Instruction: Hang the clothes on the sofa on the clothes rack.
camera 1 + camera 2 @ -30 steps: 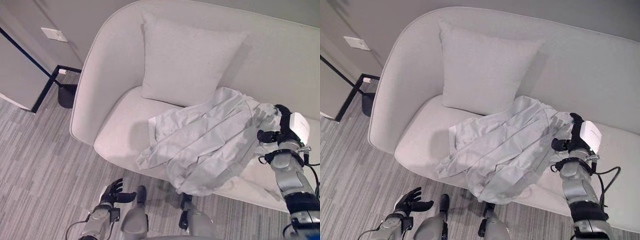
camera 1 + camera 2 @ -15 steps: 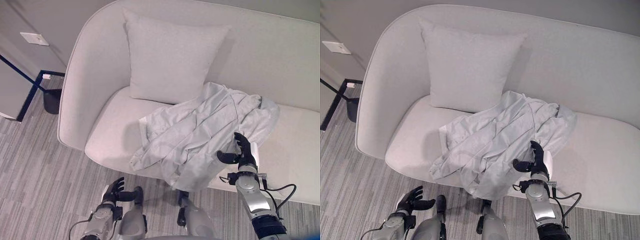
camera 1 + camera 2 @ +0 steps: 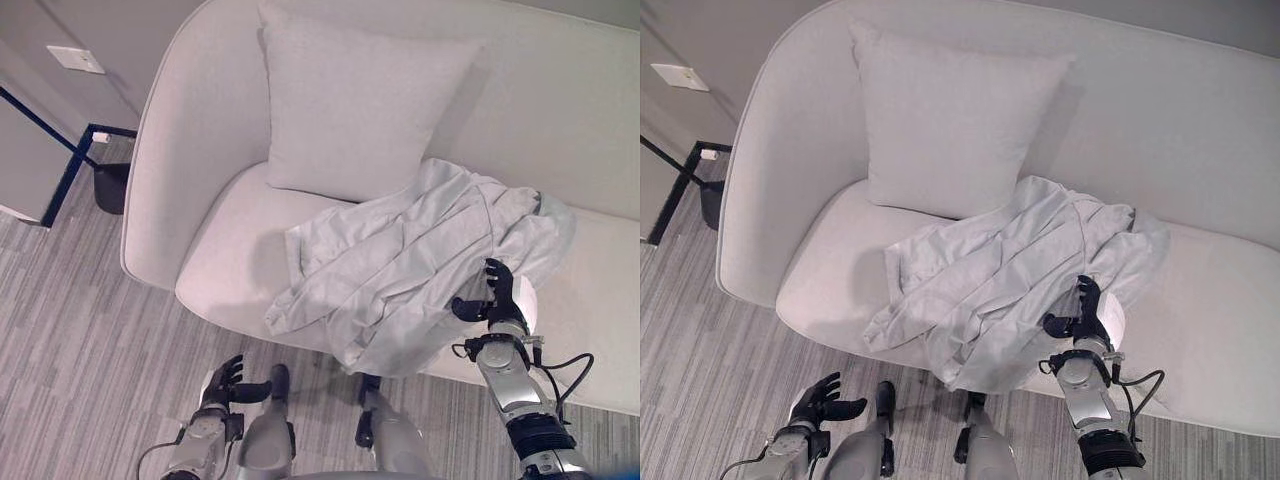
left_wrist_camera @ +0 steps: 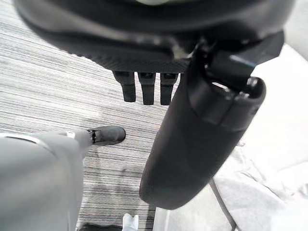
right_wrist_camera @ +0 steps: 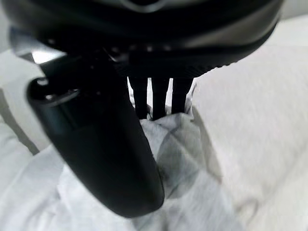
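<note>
The pick-up is just starting: the pale shirt lies crumpled mid-sofa, the right hand at its 4 o'clock edge, fingers relaxed and empty, needing to close on cloth.

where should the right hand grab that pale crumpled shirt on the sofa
Probably the bunched collar end of the pale crumpled shirt, nearest the right hand. Come from the sofa's front edge: the folds there stand raised, while the far end lies flat and the shirt's front edge partly overhangs the light grey sofa.

No readable text, label, number or sign appears on anything.
</note>
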